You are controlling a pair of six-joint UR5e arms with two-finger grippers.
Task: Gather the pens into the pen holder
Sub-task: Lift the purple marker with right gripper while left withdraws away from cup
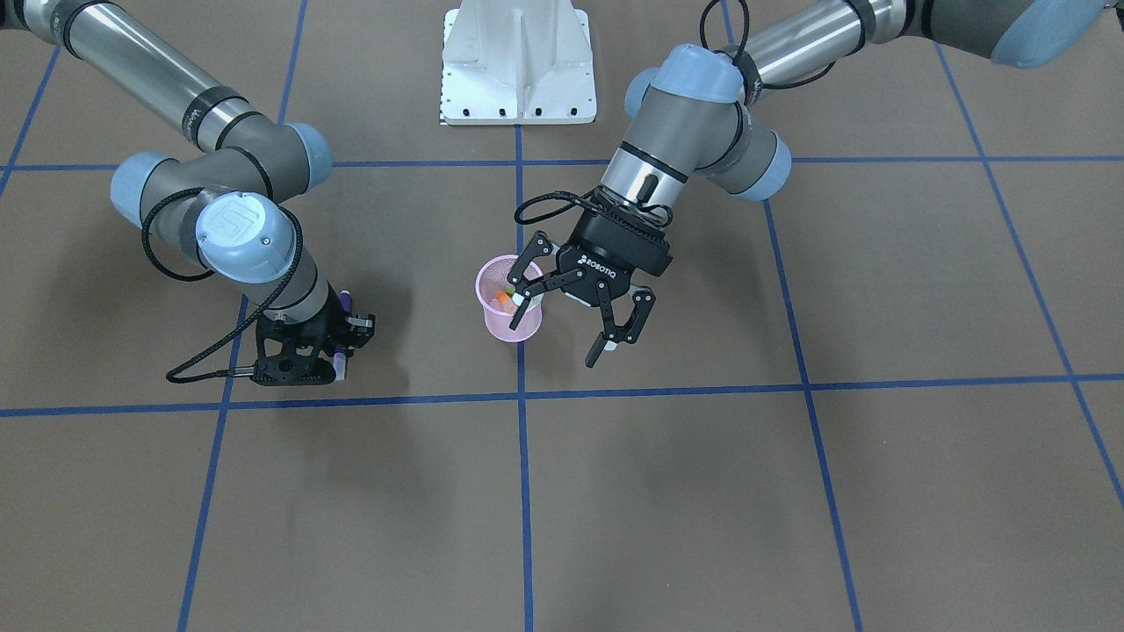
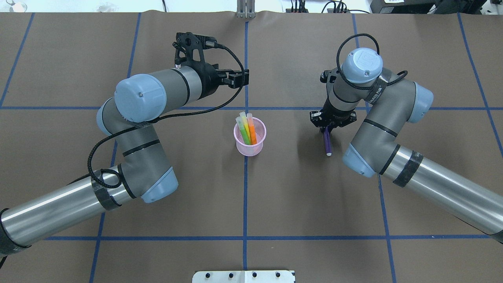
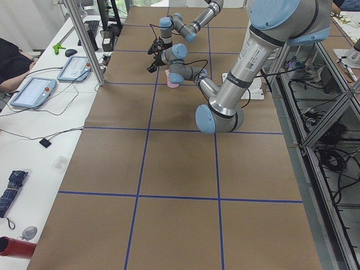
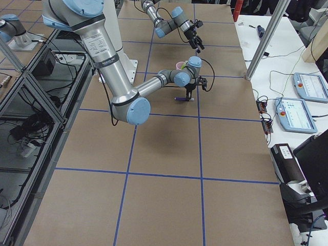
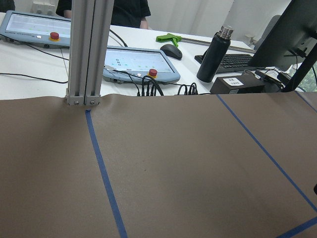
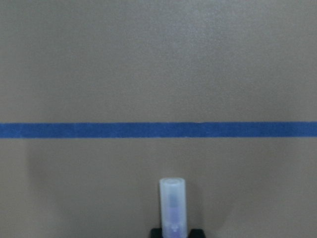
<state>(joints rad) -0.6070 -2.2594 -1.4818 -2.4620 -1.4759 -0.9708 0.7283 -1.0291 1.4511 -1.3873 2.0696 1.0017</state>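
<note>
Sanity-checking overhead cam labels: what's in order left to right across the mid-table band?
left arm's elbow → pink mesh pen holder → purple pen → right arm's elbow. Hands left out: the left hand overlaps the holder's span, the right hand overlaps the purple pen.

near arm [image 3: 242,62], pink pen holder [image 3: 173,85], far arm [image 3: 188,25]

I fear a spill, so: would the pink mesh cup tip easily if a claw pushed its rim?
Likely yes. The pink mesh cup looks light, being thin wire mesh, and narrows toward its base. The three pens lean out above its rim, probably raising its balance point.
</note>
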